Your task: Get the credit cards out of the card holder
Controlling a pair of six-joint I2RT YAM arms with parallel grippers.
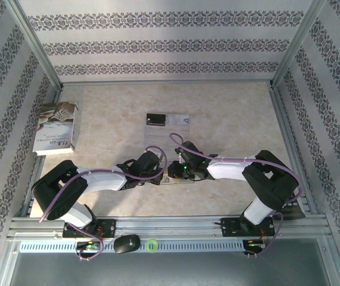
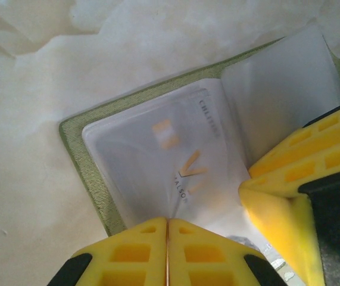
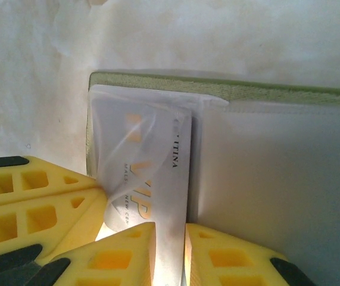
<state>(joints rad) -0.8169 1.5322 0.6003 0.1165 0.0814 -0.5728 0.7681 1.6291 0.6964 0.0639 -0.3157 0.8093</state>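
Extraction of one more card looks to be the step in hand. On the marbled table point(image 1: 229, 107) a white-grey book point(image 1: 56, 128) lies well to the left of the work. The card holder point(image 2: 83, 173) lies open and flat near the front edge between the two grippers, its yellow-green rim framing the pockets. Beyond it a black card point(image 1: 154, 121) and a silvery-white card point(image 1: 178, 120) lie side by side, already out. A white VIP card point(image 3: 152, 155) sits in one pocket under a clear sleeve point(image 2: 289, 83).

The left gripper point(image 2: 168, 238) has its jaws pressed together at the sleeve's near edge; whether plastic is pinched I cannot tell. The right gripper point(image 3: 170, 250) has its jaws narrowly parted, tips over the card's end, with no sure hold.

Next, I judge, the holder must be pinned while the right gripper bites the card's exposed edge and draws it flat along the pocket.

The overhead view gives the freed cards and the book, but the arms cover most of the holder. The wrist views give the print, the sleeve and each other's fingers.
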